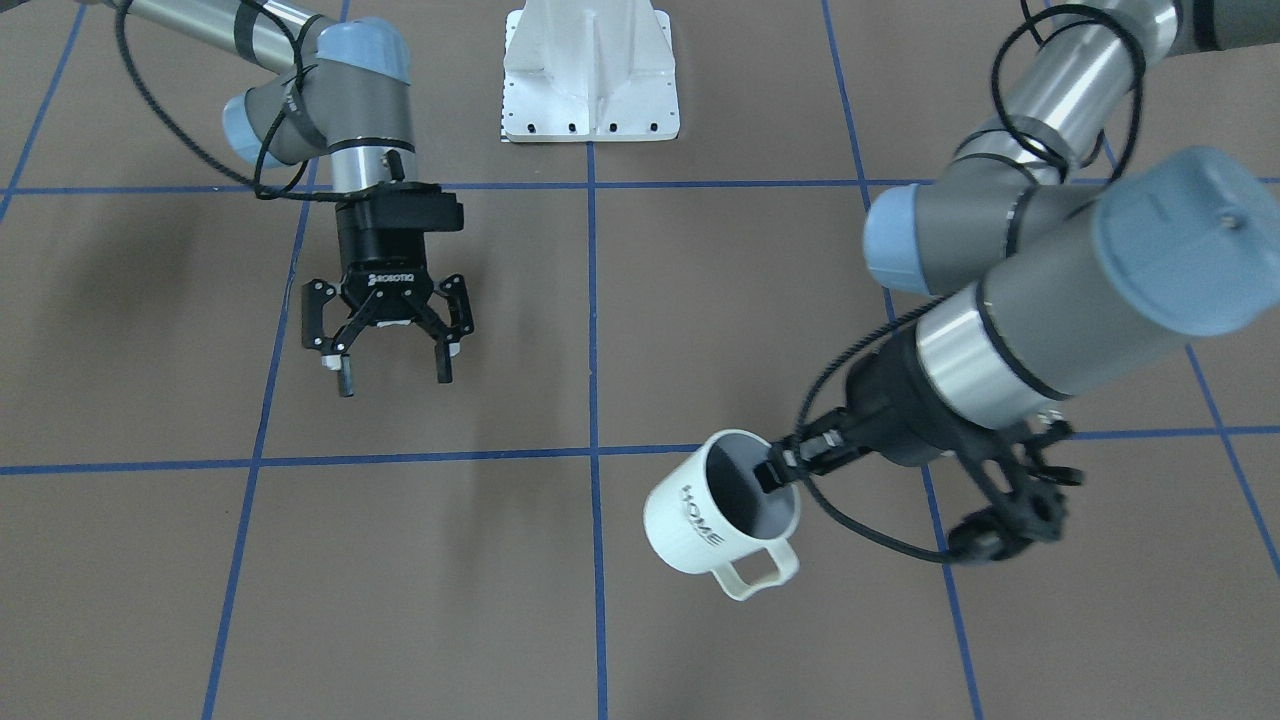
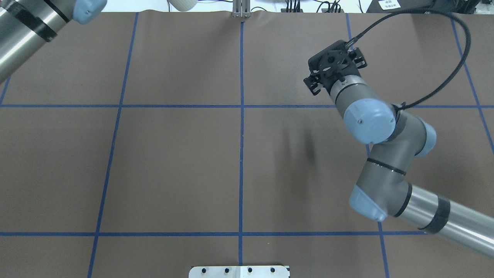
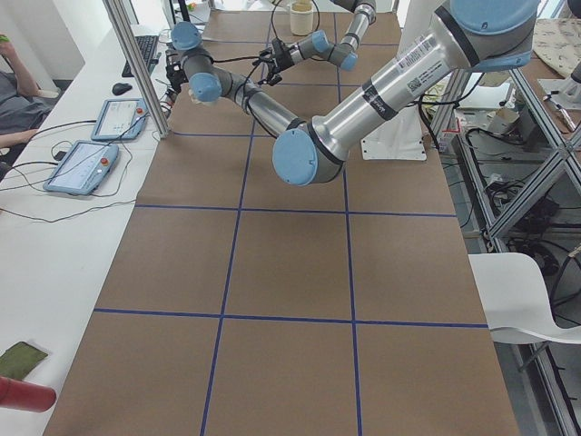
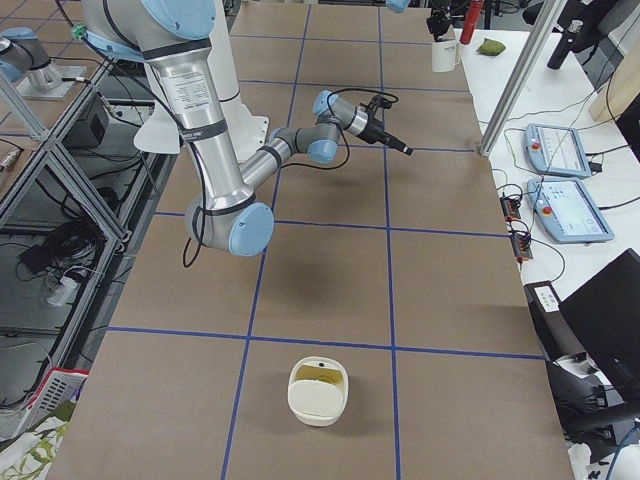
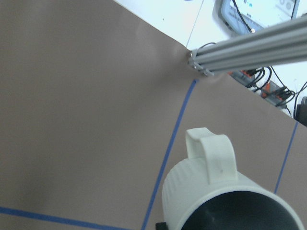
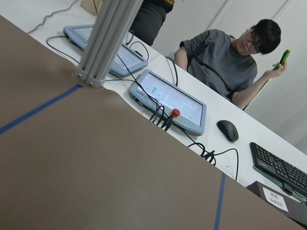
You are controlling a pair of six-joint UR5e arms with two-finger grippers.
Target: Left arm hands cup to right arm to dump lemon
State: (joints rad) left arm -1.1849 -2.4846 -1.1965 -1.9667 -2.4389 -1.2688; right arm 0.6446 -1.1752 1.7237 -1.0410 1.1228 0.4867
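Note:
The cream-white cup [image 1: 700,525] with black "HOME" lettering hangs tilted from my left gripper [image 1: 778,468], which is shut on its rim with one finger inside. Its handle points to the operators' side. The cup also shows in the left wrist view [image 5: 225,196], at the overhead view's top edge [image 2: 185,4] and far off in the exterior right view [image 4: 443,52]. No lemon shows in its grey inside. My right gripper [image 1: 392,368] is open and empty, well apart from the cup, and seen from behind in the overhead view [image 2: 332,69].
A second cream ribbed cup [image 4: 318,392] with something yellowish inside stands near the table's end on my right, also seen far off in the exterior left view [image 3: 301,18]. An aluminium post [image 4: 515,80] stands by the held cup. The white base plate [image 1: 590,90] is at my side.

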